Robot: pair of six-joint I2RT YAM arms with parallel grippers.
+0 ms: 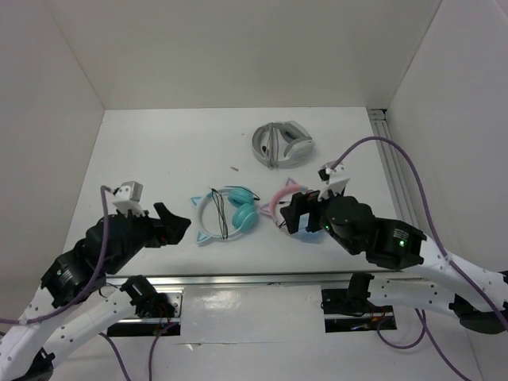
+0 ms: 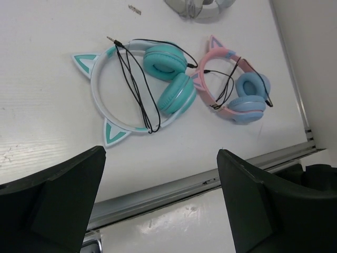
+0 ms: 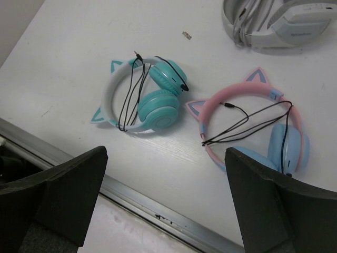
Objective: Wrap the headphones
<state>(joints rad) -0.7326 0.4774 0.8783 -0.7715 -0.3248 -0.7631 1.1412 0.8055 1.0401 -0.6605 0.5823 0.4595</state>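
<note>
1. The left fingers (image 2: pixel 58 205) are standing wide apart, gripping nothing, hovering above the near edge of the bench (image 1: pixel 159 151)
2. The right fingers (image 3: pixel 274 205) are spreading just as wide, empty, hanging over the near side of the pink headphones (image 3: pixel 226 96)
3. The teal headphones (image 1: pixel 242 216) are lying flat on the bench between the two arms, their black cable (image 2: pixel 131 84) draping loosely across the headband
4. The pink headphones are lying just beside them on the right, and a grey-white pair (image 1: pixel 282 143) is sitting farther back

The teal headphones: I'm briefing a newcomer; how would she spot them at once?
Three pairs lie on the white table. The headphones are the leftmost pair. Only they have teal earcups on a pale band; the pink pair and grey-white pair do not.
</note>
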